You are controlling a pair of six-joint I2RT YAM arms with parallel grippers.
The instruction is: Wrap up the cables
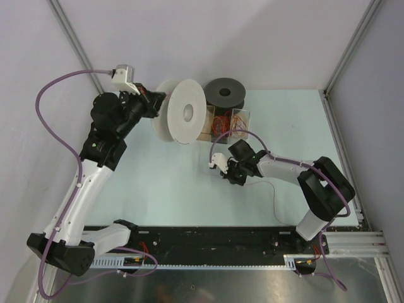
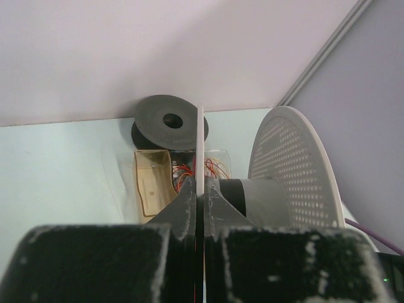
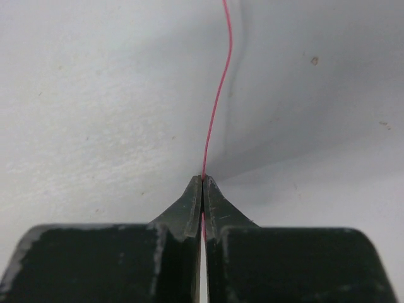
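My left gripper is shut on one flange of a white spool, which it holds on edge above the table at the back. In the left wrist view the fingertips pinch the thin flange edge, with the perforated other flange to the right. My right gripper is low over the table's middle. It is shut on a very thin pink-red cable that runs up and away from the fingertips. A faint stretch of the cable lies on the table near the right arm.
A black spool stands at the back wall, also in the left wrist view. A clear box with tangled red wires sits in front of it. Enclosure walls and metal posts close the sides.
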